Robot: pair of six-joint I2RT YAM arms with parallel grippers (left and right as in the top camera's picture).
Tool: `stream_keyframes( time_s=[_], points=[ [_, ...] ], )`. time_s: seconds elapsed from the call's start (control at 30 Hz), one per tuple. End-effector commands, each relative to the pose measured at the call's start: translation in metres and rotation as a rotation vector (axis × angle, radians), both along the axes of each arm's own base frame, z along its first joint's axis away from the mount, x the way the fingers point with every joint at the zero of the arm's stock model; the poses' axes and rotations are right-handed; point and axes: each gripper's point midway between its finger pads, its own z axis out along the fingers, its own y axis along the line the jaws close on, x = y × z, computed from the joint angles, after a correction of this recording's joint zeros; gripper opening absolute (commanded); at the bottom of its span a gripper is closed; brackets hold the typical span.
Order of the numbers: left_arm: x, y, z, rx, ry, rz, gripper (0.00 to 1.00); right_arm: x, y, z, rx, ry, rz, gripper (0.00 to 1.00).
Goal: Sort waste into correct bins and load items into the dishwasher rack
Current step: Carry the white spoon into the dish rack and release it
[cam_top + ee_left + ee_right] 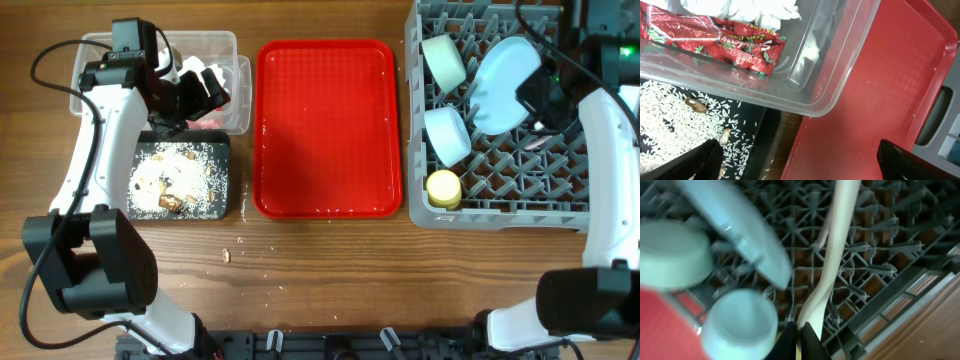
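Observation:
My left gripper (205,90) (805,167) is open and empty, over the near edge of the clear tub (228,45) (840,75). The red wrapper with strawberry print (715,42) lies in the tub. The black tray (222,150) (757,145) holds rice and brown scraps (175,180) (670,115). My right gripper (537,98) (800,340) is shut on a white plastic utensil (840,255) over the grey rack (520,205) (880,245); I cannot tell spoon from fork. The rack holds the blue plate (505,70) (740,230), green bowl (445,60) (670,255), blue bowl (447,135) (740,325) and yellow cup (443,187).
The flat red serving tray (328,125) (880,90) lies between the bins and the rack. A few scraps (227,255) lie on the wooden table in front of the black tray.

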Motion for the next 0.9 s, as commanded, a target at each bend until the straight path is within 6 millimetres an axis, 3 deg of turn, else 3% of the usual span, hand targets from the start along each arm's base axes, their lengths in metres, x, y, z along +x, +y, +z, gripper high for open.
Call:
stream_keyframes(
  time_s=[0.0, 0.07, 0.17, 0.4, 0.53, 0.67, 0.7, 0.73, 0.77, 0.87],
  points=[
    [0.001, 0.003, 0.002, 0.006, -0.007, 0.006, 1.00, -0.007, 0.000, -0.036, 0.093, 0.031, -0.108, 0.04],
    [0.001, 0.003, 0.002, 0.006, -0.007, 0.006, 1.00, -0.013, 0.003, -0.051, 0.118, 0.053, -0.165, 0.05],
    [0.001, 0.003, 0.002, 0.006, -0.007, 0.006, 1.00, -0.015, 0.008, -0.063, 0.149, 0.070, -0.155, 0.17],
    [0.001, 0.003, 0.002, 0.006, -0.007, 0.006, 1.00, -0.013, 0.013, -0.056, 0.156, 0.057, -0.066, 0.24],
    [0.001, 0.003, 0.003, 0.006, -0.008, 0.006, 1.00, 0.004, 0.040, -0.023, 0.205, -0.059, 0.281, 0.28],
    [0.001, 0.003, 0.002, 0.006, -0.007, 0.006, 1.00, -0.006, 0.084, 0.035, 0.235, -0.244, 0.701, 0.52],
    [0.001, 0.003, 0.002, 0.006, -0.007, 0.006, 1.00, -0.014, 0.090, 0.047, 0.239, -0.277, 0.741, 0.62],
    [0.001, 0.003, 0.002, 0.006, -0.007, 0.006, 1.00, -0.021, 0.094, 0.058, 0.244, -0.306, 0.742, 0.84],
    [0.001, 0.003, 0.002, 0.006, -0.007, 0.006, 1.00, -0.028, 0.095, 0.067, 0.238, -0.332, 0.730, 1.00],
    [0.001, 0.003, 0.002, 0.006, -0.007, 0.006, 1.00, -0.048, 0.097, 0.098, 0.220, -0.427, 0.692, 1.00]
  ],
)
